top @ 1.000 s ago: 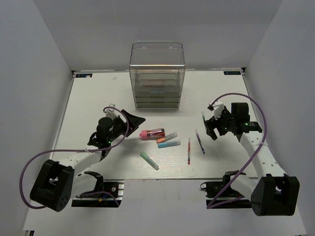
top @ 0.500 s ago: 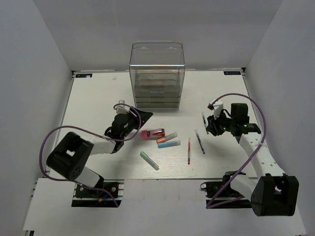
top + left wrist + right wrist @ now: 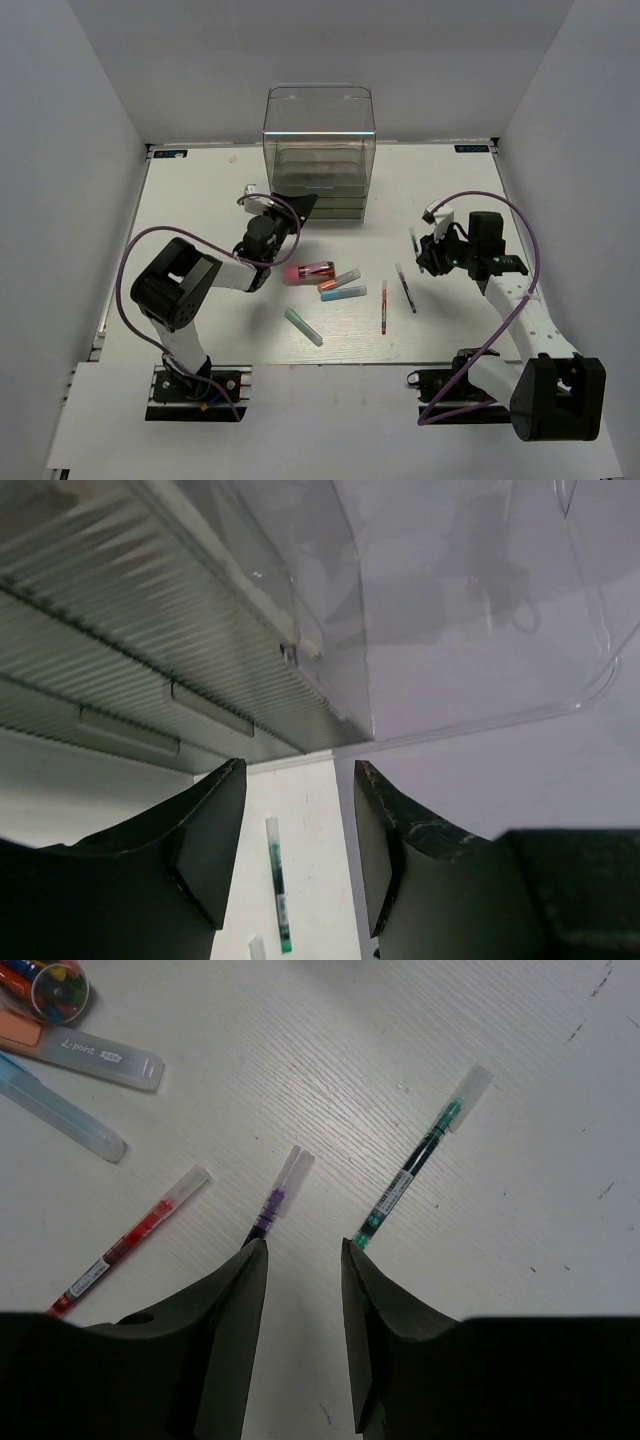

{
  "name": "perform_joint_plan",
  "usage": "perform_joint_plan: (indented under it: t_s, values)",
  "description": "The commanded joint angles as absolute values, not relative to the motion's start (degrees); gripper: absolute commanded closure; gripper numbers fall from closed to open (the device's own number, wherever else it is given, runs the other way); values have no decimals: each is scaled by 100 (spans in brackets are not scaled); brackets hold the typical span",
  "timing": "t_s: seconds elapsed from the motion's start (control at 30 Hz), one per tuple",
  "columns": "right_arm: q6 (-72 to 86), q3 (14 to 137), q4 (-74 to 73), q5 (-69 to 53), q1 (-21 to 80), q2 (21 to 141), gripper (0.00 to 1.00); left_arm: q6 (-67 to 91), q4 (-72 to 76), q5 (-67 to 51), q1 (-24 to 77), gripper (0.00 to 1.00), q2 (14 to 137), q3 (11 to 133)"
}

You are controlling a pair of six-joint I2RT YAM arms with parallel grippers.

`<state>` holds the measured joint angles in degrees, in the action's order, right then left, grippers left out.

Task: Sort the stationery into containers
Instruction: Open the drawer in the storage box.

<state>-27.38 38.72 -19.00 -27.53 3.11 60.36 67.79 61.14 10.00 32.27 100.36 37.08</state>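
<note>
As the overhead camera has it, the tall smoky-grey clear plastic organiser (image 3: 318, 150), three shallow drawers under a box-shaped top compartment, stands at the far middle of the white desk (image 3: 190, 190). The left gripper (image 3: 299, 207) is held by the lower left corner of the organiser's front; whether it touches cannot be told from here. The stationery lies loose on the desk in front of the organiser: a clear tube of small coloured pieces with a pink cap (image 3: 310, 270), an orange-and-clear marker (image 3: 340, 279), a light blue marker (image 3: 344, 294), a teal-green marker (image 3: 303, 327) nearest the arms, a thin red pen (image 3: 383, 307) and a thin dark pen (image 3: 405, 288). The right gripper (image 3: 422, 258) hangs just to the right of the dark pen.

From the left wrist, the left gripper's black fingers (image 3: 210, 845) stand apart with nothing between them. Through the gap shows the desk with a thin green pen (image 3: 279, 885) lying on it, well beyond. The organiser's ribbed drawer fronts fill the upper left, its clear top compartment the upper right.

From the right wrist, the right gripper's fingers (image 3: 225, 1340) are likewise apart and hold nothing, pointing down at the desk. The dark pen's lower end runs in behind the left fingertip; the green pen ends just above the right one. The red pen lies to the left, the markers at the upper left corner.
</note>
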Motion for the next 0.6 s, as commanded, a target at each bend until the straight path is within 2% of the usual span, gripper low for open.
perform_joint_plan:
  t_s: [0.0,0.57]
  values:
    - [-2716,3841,-1688,-2751,325,5915,58,6820,6198,1169,3243,43,10107,4042]
    - [-2812,3806,-1652,-2575,334,5959,55,7215,5845,1635,3138,50,10705,4790]
